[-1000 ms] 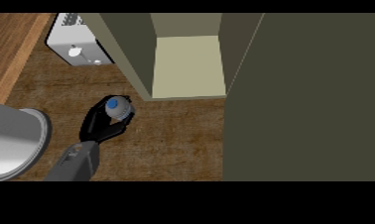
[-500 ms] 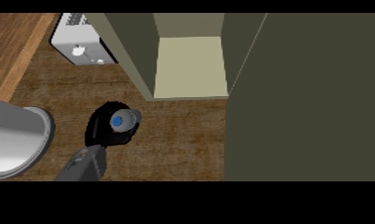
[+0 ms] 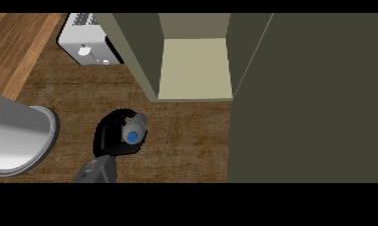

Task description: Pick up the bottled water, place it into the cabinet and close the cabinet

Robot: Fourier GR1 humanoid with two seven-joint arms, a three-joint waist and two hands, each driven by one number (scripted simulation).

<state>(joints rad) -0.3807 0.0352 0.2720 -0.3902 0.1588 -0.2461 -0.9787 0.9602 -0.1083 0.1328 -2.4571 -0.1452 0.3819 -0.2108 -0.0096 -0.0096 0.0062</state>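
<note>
Head view, looking steeply down on the brown wood-grain table (image 3: 184, 135). The landmark is the tall olive-green cabinet (image 3: 144, 55), which stands open at the upper centre; its pale cream inner shelf (image 3: 196, 67) is bare and lit, bounded on the left by the cabinet's side wall and on the right by the wide olive-green door panel (image 3: 310, 100), which fills the right part of the view from top to bottom.

The clear bottled water with a round blue cap (image 3: 133, 136) is seen from above, below and to the left of the cabinet's open front, well apart from the shelf edge. It is tilted, cap toward the viewer. The black left hand (image 3: 111, 135) on its grey forearm (image 3: 96, 170) comes in from the lower edge; its fingers (image 3: 118, 117) are curled round the bottle, grasping it, and hide most of its body. Whether the bottle touches the table or is lifted cannot be told. No label or writing can be read on the bottle.

To the left of the cabinet, touching or just beside its side wall, sits a white box-shaped appliance (image 3: 88, 45) with a small knob on its face; no brand mark is legible. Far left of the cabinet, a large round metallic grey vessel (image 3: 22, 140) is cut by the view's edge. A lighter wooden strip (image 3: 26, 50) runs along the upper left. The right hand does not show.
</note>
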